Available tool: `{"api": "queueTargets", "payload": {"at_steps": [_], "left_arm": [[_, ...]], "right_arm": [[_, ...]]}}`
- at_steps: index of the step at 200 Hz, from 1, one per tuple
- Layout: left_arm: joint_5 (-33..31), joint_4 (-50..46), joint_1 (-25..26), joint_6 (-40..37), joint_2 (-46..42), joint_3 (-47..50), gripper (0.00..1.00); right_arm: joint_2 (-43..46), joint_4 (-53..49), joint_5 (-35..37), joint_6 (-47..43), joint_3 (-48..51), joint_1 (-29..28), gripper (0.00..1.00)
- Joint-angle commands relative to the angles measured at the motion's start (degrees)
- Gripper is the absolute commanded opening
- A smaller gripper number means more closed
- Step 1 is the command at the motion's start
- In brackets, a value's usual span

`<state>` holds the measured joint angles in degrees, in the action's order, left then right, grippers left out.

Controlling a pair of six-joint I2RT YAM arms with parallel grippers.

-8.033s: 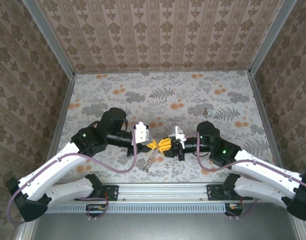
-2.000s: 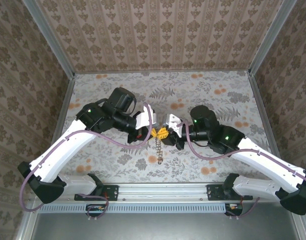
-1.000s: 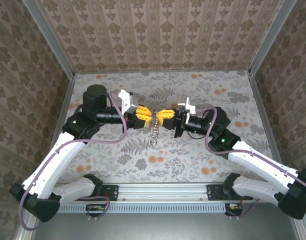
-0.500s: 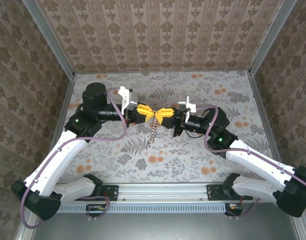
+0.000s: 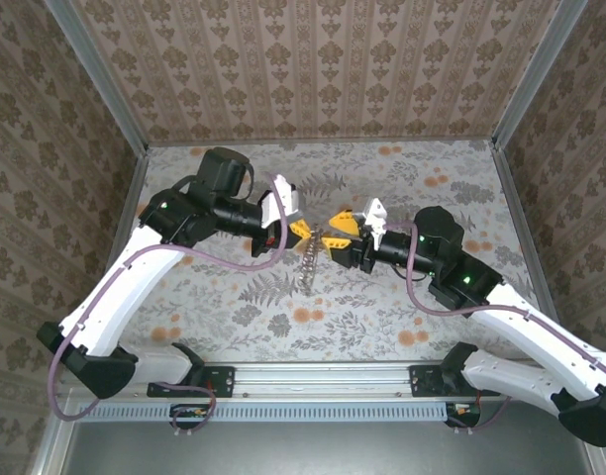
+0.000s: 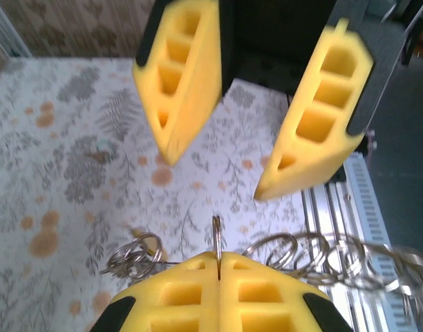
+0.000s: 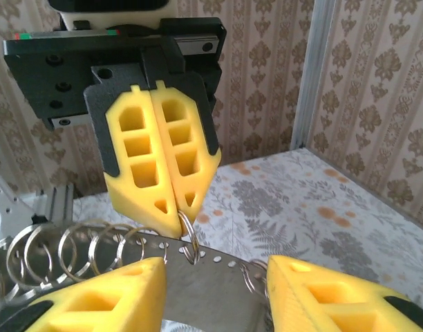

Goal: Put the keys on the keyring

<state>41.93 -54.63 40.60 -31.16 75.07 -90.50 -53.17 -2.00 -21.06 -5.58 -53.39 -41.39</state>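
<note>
The keyring [image 5: 308, 265] is a chain of thin grey metal rings that hangs over the middle of the table. My left gripper [image 5: 305, 232] is shut on its top ring [image 6: 216, 234], seen edge-on between the yellow pads [image 6: 267, 290]. In the right wrist view the same ring [image 7: 191, 242] passes through a flat grey metal strip [image 7: 211, 294] with a row of holes that carries more rings. My right gripper [image 7: 215, 270] faces the left gripper [image 7: 179, 216] tip to tip and stands open, astride the strip with nothing gripped. I cannot make out the keys.
The flowered tablecloth [image 5: 402, 188] lies under both arms, with patterned walls on three sides. A metal rail [image 5: 323, 378] with the arm bases runs along the near edge. Purple cables [image 5: 234, 259] loop off both wrists.
My right gripper has opened and let go of the ring. The left gripper stays shut on it, and the meeting point has shifted slightly right and away from me, the chain hanging with it.
</note>
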Motion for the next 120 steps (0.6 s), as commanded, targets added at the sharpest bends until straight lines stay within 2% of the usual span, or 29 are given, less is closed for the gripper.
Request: {"api": "queueTargets", "payload": {"at_steps": [1, 46, 84, 120], "left_arm": [[-3.21, -8.85, 0.71, -6.17, 1.25, -3.36, 0.00], [-2.82, -9.36, 1.48, -6.79, 1.39, -3.49, 0.00], [-2.39, -10.04, 1.92, -7.34, 1.88, -3.92, 0.00], [-2.14, -10.06, 2.16, -7.44, 2.32, -4.08, 0.00]], "right_arm": [[0.71, -8.19, 1.99, -6.01, -1.67, 0.02, 0.42], [-1.53, -11.62, -0.81, -8.49, -4.09, -0.58, 0.38], [-4.13, -8.51, -3.95, -7.78, -5.04, -1.07, 0.38], [-6.41, -7.68, -6.36, -7.83, -6.03, -1.80, 0.35]]}}
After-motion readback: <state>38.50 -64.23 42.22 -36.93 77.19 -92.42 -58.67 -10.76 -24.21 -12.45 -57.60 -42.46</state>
